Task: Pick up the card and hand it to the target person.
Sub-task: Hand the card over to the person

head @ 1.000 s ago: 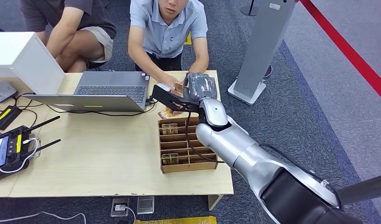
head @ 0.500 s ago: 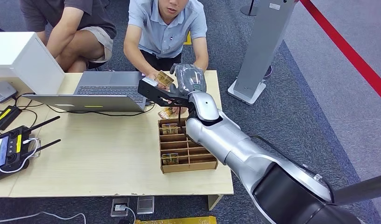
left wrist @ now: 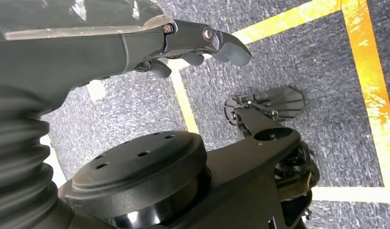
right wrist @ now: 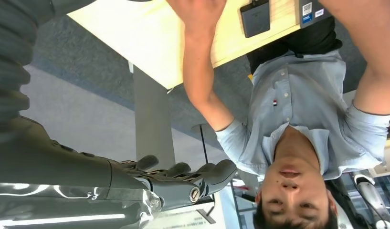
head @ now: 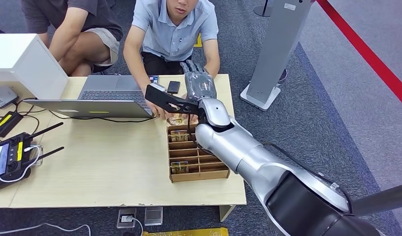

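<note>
Silver arm stretched over the table (head: pixel 90 162), our right robot hand (head: pixel 199 83) hovers with fingers spread and nothing in it, just in front of the person in the light blue shirt (head: pixel 174 29). We judge the handover done, so the good move is a slow, straight withdrawal, lifting clear of the wooden card tray (head: pixel 196 152) and the laptop (head: pixel 115 96). Half a second ago the robot hand pinched the card; now it has let go, and the person's hand (head: pixel 164 110) has dropped to the table beside the tray. We can make out a card there. Our left robot hand (left wrist: pixel 183 43) hangs by the floor, fingers loosely curled, holding nothing.
</note>
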Controlling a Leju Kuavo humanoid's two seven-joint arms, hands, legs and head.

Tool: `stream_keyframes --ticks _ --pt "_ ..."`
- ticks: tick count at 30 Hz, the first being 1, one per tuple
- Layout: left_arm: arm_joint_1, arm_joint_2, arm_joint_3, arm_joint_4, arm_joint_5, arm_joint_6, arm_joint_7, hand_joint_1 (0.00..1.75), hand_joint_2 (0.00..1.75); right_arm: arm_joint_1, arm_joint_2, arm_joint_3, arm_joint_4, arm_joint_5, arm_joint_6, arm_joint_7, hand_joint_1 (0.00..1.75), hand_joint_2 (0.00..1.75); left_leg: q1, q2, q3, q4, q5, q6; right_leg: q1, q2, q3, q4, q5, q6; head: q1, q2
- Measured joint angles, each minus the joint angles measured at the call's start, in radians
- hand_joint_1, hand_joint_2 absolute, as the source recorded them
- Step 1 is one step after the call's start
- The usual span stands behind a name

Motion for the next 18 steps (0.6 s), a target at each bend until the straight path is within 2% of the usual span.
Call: stream_keyframes --ticks 4,7,14,18 --pt "0.003 0.0 0.0 0.001 0.015 0.004 0.001 0.0 1.75 0.011 -0.03 -0.016 -0.064 -0.121 -0.026 -0.013 0.0 1.75 0.0 0.0 0.0 0.0 0.0 0.0 0.0 0.0 0.0 0.0 0.0 0.0 0.0 0.0" --pt "0.007 0.0 0.0 0.001 0.025 0.005 0.001 0.0 1.75 0.046 -0.075 -0.035 -0.18 -0.184 -0.035 0.008 0.0 1.75 0.0 0.0 0.001 0.0 0.0 0.0 0.0 0.0 0.0 0.0 0.0 0.0 0.001 0.0" --pt "0.016 0.001 0.0 0.002 0.051 0.008 -0.008 0.0 1.75 0.218 -0.239 -0.114 -0.611 -0.195 -0.088 0.057 0.0 1.75 0.0 0.0 0.001 0.001 -0.001 0.0 0.0 0.0 0.0 -0.001 0.0 0.0 0.001 0.0" --pt "0.02 0.004 0.0 0.002 0.06 0.008 -0.016 0.0 1.75 0.364 -0.338 -0.185 -0.873 -0.279 -0.111 0.0 0.0 1.75 0.0 0.0 0.002 0.001 -0.001 0.0 0.0 0.0 0.001 -0.002 0.0 0.0 0.001 0.0"
